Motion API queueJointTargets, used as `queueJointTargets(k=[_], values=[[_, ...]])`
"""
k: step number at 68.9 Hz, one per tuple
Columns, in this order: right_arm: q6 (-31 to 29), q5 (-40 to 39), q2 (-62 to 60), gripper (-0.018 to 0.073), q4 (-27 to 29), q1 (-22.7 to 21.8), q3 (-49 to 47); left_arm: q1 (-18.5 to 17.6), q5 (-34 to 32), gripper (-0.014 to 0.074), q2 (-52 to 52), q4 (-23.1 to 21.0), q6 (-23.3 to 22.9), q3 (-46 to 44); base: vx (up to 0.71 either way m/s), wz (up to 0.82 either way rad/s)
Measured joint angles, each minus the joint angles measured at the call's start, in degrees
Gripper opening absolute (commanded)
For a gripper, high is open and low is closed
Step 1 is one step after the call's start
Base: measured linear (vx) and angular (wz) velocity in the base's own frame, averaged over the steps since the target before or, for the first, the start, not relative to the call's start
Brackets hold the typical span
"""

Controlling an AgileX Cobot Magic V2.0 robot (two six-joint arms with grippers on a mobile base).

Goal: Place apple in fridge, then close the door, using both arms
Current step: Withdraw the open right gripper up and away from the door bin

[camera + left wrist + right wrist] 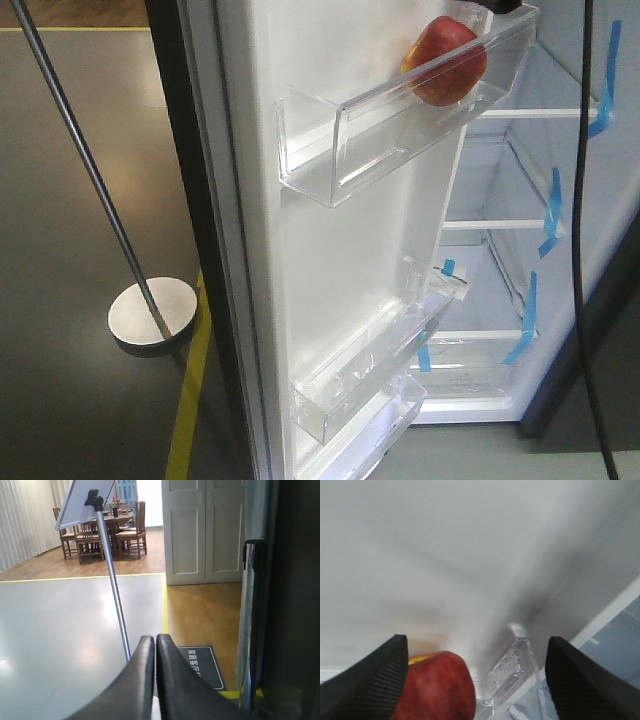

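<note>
The right wrist view alone shows the right pincer (476, 641) spread wide, gripping nothing. The apple (436, 686) sits at 7 o'clock just beside one finger (370, 680); contact is unclear and its lower half is cut off. Past it is the door (470, 555), a blurred white lining. The left wrist view alone shows the left pincer (155, 647) pressed together and empty, with a metal pole (114, 587) behind. Only the front view places the apple (445, 62) in the door's top clear bin (335, 150) at 1 o'clock. Farther off, at 3 o'clock, are the fridge (500, 170) shelves with blue tape (553, 205).
</note>
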Motion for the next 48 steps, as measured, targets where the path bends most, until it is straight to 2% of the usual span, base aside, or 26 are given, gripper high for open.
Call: queueJointTargets(k=[25,48], values=[[0.27,4.74,-7.96,-0.0017,0.05,0.00,-0.07,0.00,0.00,-0.0008,0.00,0.00,0.00,0.00,0.00,0.00],[1.11,10.79,-15.34,-0.0006,2.26,0.00,2.28,0.00,0.00,-0.0008,0.00,0.00,0.00,0.00,0.00,0.00]])
